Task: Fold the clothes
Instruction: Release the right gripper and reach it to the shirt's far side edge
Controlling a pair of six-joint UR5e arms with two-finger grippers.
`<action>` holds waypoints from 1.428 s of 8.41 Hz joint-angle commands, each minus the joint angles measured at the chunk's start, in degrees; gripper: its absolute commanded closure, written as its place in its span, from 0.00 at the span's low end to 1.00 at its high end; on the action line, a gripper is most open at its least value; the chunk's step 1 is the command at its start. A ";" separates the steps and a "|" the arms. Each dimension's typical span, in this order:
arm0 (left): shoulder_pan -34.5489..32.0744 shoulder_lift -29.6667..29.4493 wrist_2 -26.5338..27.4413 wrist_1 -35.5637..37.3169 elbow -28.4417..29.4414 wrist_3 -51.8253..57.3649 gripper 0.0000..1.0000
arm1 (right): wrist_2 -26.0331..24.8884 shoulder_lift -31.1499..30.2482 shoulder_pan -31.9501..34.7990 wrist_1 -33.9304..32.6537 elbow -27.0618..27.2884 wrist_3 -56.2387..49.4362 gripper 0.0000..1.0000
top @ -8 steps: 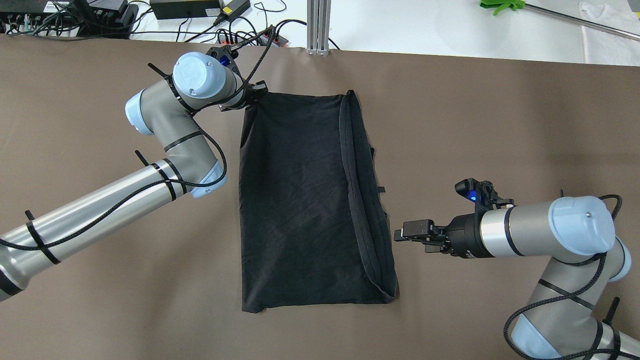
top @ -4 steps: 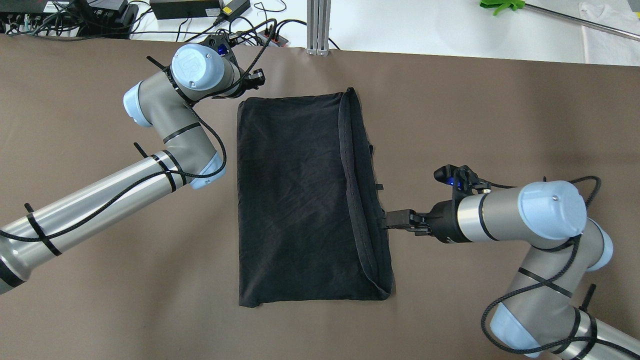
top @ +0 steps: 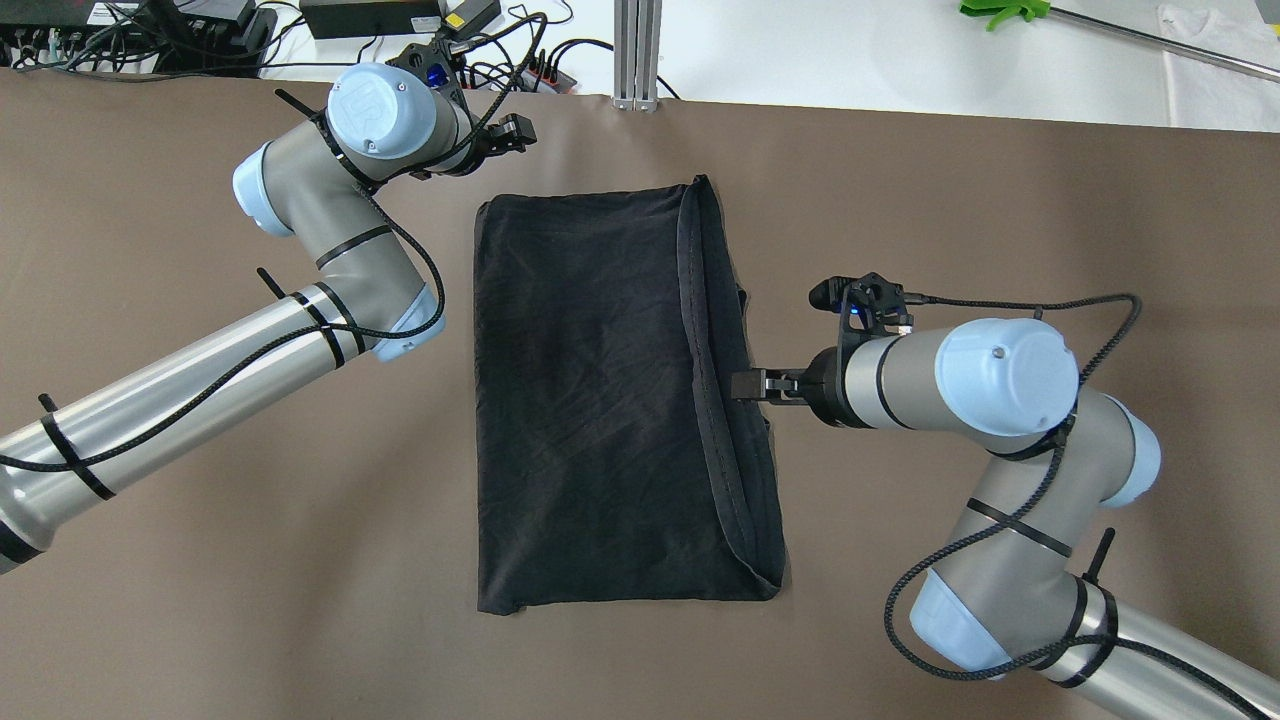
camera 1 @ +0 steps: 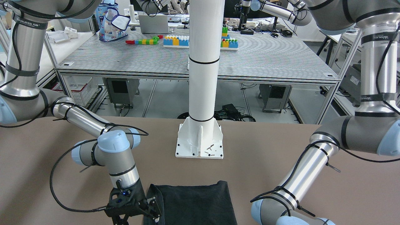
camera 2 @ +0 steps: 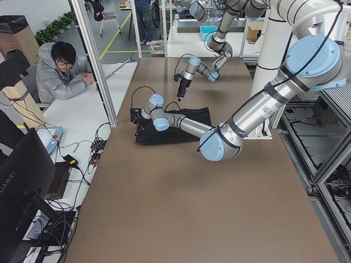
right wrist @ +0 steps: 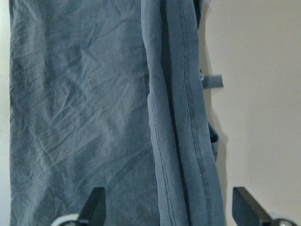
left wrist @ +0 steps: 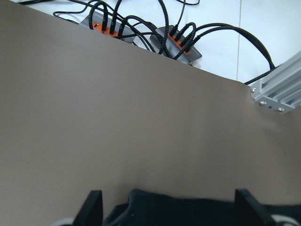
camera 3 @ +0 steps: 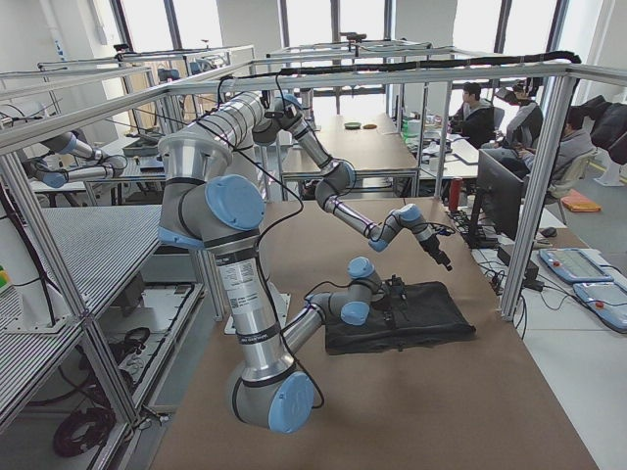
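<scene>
Softly wrinkled, the thin rectangular black garment [top: 590, 400] lies flat.

The left arm [top: 200, 385] stretches in long and low from its side. It bends hard at the elbow [top: 405, 335] and turns back toward the middle. The left gripper [top: 512, 135] sits at the far end and tilts down. Its fingers [left wrist: 92, 207] stand wide apart.

The right arm [top: 1010, 590] stretches in from the other side and folds over in a tight bend. The right gripper [top: 742, 385] points down, near the middle. Its fingers [right wrist: 95, 205] stand wide apart too.
</scene>
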 commanded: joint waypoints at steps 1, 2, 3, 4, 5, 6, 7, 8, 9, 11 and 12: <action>-1.17 0.26 -1.11 0.04 -0.59 2.22 0.00 | -10.39 15.53 0.38 0.57 -20.63 -4.47 0.05; -1.44 0.26 -1.20 0.04 -0.50 2.40 0.00 | -11.99 18.37 0.91 3.19 -26.00 -4.55 0.06; -1.62 0.35 -1.20 0.04 -0.50 2.40 0.00 | -13.57 20.75 1.35 7.91 -32.06 -4.55 0.06; -1.79 0.35 -1.20 0.04 -0.41 2.40 0.00 | -14.55 23.73 1.79 10.13 -37.34 -4.55 0.06; -2.06 0.44 -1.11 0.04 -0.32 2.49 0.00 | -16.30 25.67 1.79 10.16 -39.83 -4.55 0.06; -2.06 0.44 -1.11 0.04 -0.23 2.49 0.00 | -17.44 27.26 1.79 10.24 -42.64 -4.55 0.06; -2.06 0.52 -1.11 0.04 -0.23 2.49 0.00 | -17.98 29.19 1.79 10.85 -45.63 -4.81 0.06; -2.06 0.52 -1.11 0.04 -0.23 2.49 0.00 | -18.77 30.51 1.79 11.38 -48.09 -4.82 0.06; -2.06 0.53 -1.11 0.04 -0.23 2.49 0.00 | -19.03 31.14 1.79 12.00 -49.68 -4.82 0.06; -2.06 0.53 -1.11 -0.05 -0.32 2.49 0.00 | -19.12 34.30 1.79 12.27 -54.43 -4.99 0.07; -2.15 0.53 -1.11 -0.05 -0.32 2.49 0.00 | -19.13 34.31 1.79 12.27 -55.40 -5.78 0.08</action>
